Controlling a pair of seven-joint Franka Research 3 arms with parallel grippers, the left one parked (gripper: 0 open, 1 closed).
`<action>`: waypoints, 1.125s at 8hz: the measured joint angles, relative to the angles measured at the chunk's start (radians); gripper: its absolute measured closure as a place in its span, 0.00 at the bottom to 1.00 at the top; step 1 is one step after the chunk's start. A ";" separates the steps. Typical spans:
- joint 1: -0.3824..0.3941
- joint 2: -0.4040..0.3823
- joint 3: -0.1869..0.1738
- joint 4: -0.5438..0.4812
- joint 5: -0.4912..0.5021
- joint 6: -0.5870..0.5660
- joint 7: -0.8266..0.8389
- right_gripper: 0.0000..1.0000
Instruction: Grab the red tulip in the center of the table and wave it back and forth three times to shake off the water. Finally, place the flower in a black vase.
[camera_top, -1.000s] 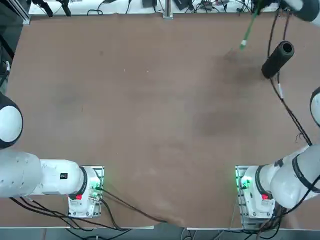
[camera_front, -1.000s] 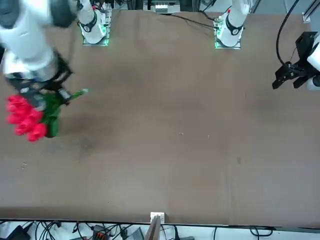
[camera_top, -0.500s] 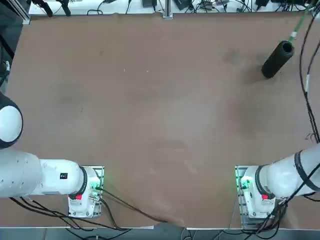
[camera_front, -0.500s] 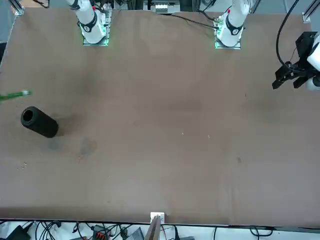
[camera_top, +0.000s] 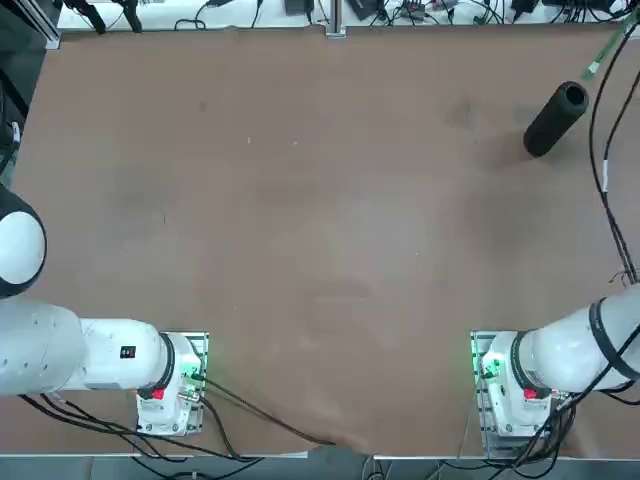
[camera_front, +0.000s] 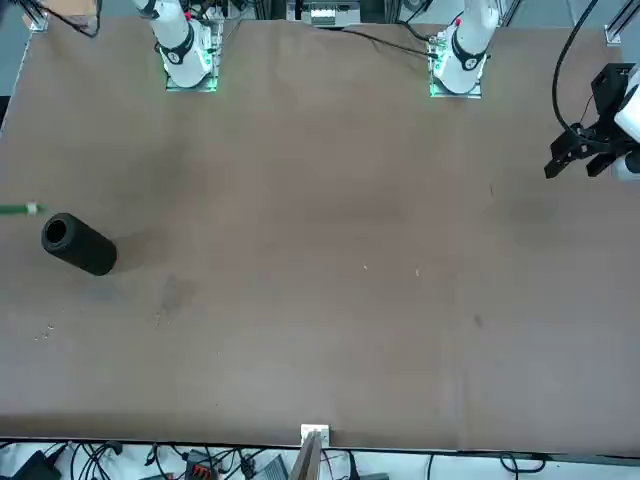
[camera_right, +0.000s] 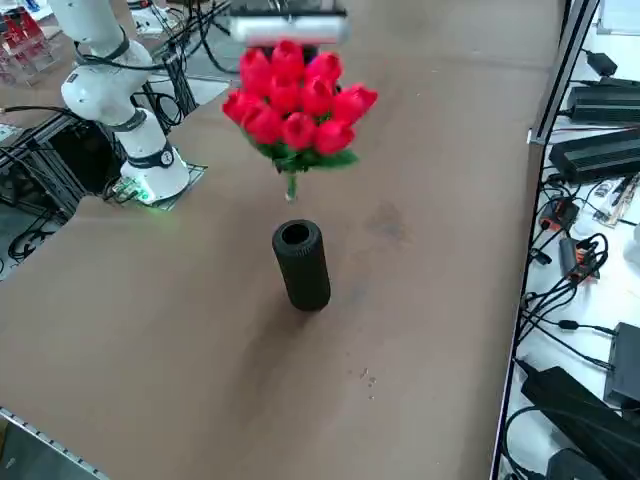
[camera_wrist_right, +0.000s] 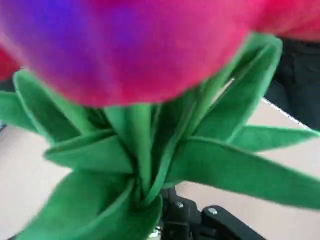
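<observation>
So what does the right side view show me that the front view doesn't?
Only the right side view shows the bunch of red tulip heads with its green leaves, above the table beyond the vase's mouth.

Only the front view shows the parked left arm's dark hand.

Both show the black vase standing on the brown table.

robotics lab, robot arm bases (camera_top: 510, 385), cables (camera_right: 570, 290), electronics (camera_right: 600, 155)
</observation>
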 joint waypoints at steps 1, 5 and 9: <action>0.000 0.005 -0.001 -0.043 -0.035 0.052 0.080 0.87; 0.004 -0.010 0.005 -0.151 -0.176 0.087 0.261 0.87; 0.053 -0.017 0.014 -0.208 -0.194 0.094 0.411 0.87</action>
